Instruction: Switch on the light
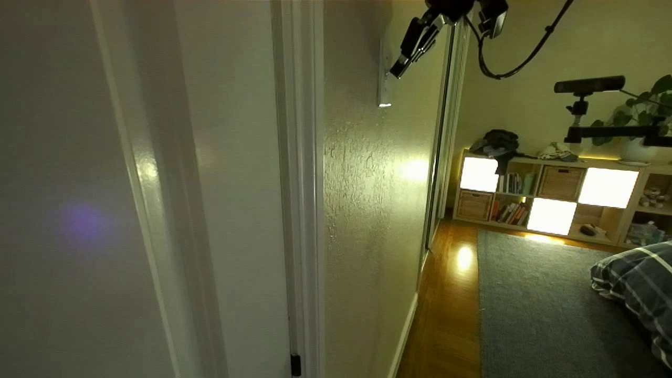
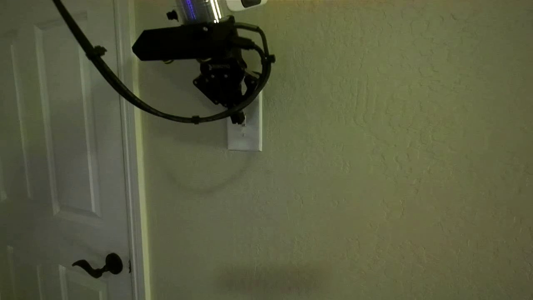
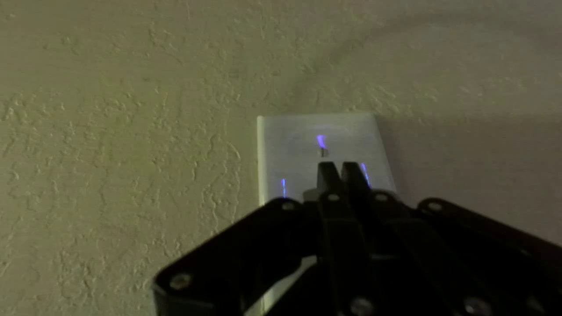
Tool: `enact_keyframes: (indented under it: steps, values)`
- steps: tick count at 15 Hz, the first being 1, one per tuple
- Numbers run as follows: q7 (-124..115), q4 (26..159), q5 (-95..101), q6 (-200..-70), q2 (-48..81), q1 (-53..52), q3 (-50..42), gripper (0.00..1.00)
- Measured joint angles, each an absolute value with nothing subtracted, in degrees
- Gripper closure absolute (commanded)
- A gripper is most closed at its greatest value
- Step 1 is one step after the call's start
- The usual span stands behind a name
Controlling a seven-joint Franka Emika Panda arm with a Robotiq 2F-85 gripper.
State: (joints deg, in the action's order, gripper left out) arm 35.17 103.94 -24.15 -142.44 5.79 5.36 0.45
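The light's switch plate is a small white upright rectangle on the wall, seen in both exterior views [image 1: 385, 96] [image 2: 251, 141] and in the wrist view [image 3: 293, 149]. A small part of the toggle area [image 2: 244, 121] shows beside my fingertip. My black gripper [image 1: 397, 71] is at the plate in both exterior views [image 2: 237, 118]; whether it touches the plate I cannot tell. In the wrist view the two fingers [image 3: 337, 171] are together with a narrow gap, nothing visible between them, just beside a plate screw. They hide the toggle there. The lamp is out of view.
A white door [image 2: 66, 166] with a dark handle [image 2: 98, 266] stands beside the plate. A cable [image 2: 166, 116] loops round the gripper. Farther off are a shelf with glowing cubbies [image 1: 609, 187], a camera on a stand [image 1: 589, 85], a rug [image 1: 541, 299] and a bed [image 1: 640, 283].
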Motion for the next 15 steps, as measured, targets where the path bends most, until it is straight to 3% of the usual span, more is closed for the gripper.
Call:
enact_keyframes:
  steps: [7,15]
  values:
    - [35.3,104.6,-24.0,-141.0,5.0,5.3,0.4,0.93]
    - [33.5,111.8,-20.4,-120.5,-4.4,5.4,-1.8,0.93]
